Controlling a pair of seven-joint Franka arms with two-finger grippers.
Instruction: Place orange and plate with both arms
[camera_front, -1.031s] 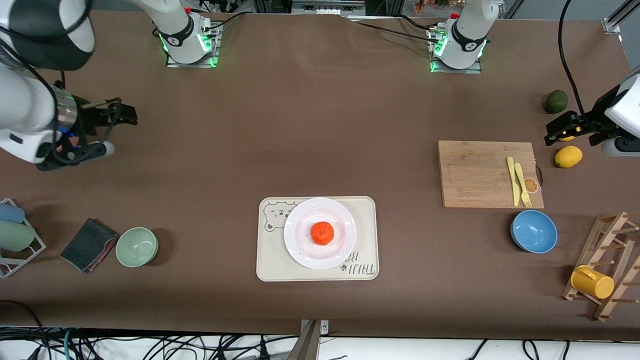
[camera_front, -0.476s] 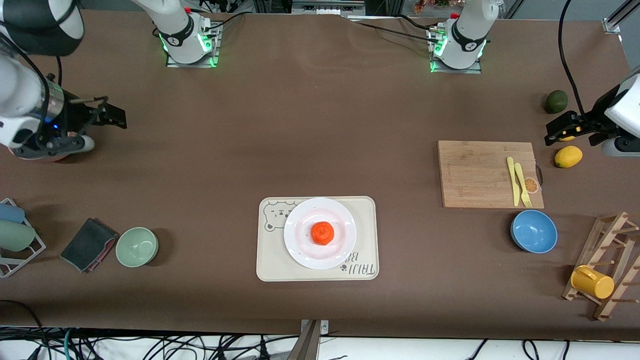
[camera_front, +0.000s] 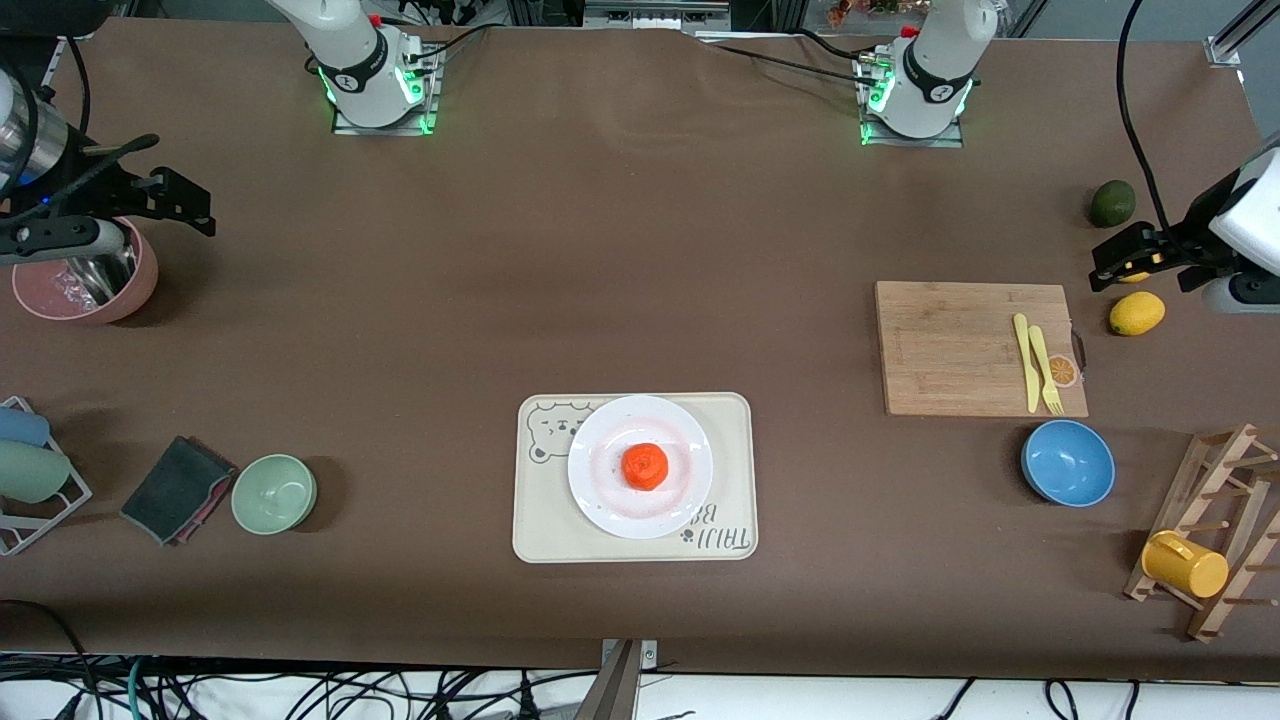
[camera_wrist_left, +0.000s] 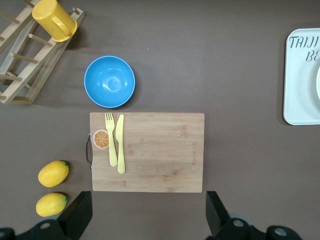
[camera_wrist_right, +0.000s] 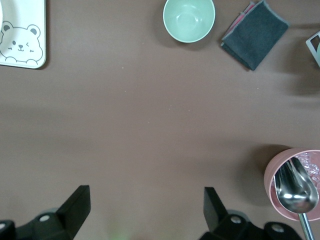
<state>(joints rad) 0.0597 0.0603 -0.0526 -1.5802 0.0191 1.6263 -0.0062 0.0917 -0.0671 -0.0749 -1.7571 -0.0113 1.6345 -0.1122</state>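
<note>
The orange (camera_front: 645, 466) sits in the middle of the white plate (camera_front: 600, 440). The plate rests on a cream bear-print tray (camera_front: 545, 525) near the front camera. My right gripper (camera_front: 180, 203) hangs open and empty over the table at the right arm's end, beside a pink bowl (camera_front: 85, 285); its wrist view shows the gripper (camera_wrist_right: 145, 207) over bare table. At the left arm's end my left gripper (camera_front: 1125, 262) is open and empty, waiting above a lemon (camera_front: 1137, 313). In the left wrist view, that gripper (camera_wrist_left: 147, 212) is over bare table beside the cutting board (camera_wrist_left: 147, 152).
A wooden cutting board (camera_front: 960, 348) carries a yellow fork and knife. A blue bowl (camera_front: 1068, 462), a rack with a yellow cup (camera_front: 1185, 565) and a green avocado (camera_front: 1112, 203) stand nearby. A green bowl (camera_front: 274, 493) and a dark cloth (camera_front: 178, 488) lie at the right arm's end.
My right arm has drawn back toward the table's end and away from the front camera, uncovering the pink bowl with its metal scoop. The left arm, orange and plate have not moved.
</note>
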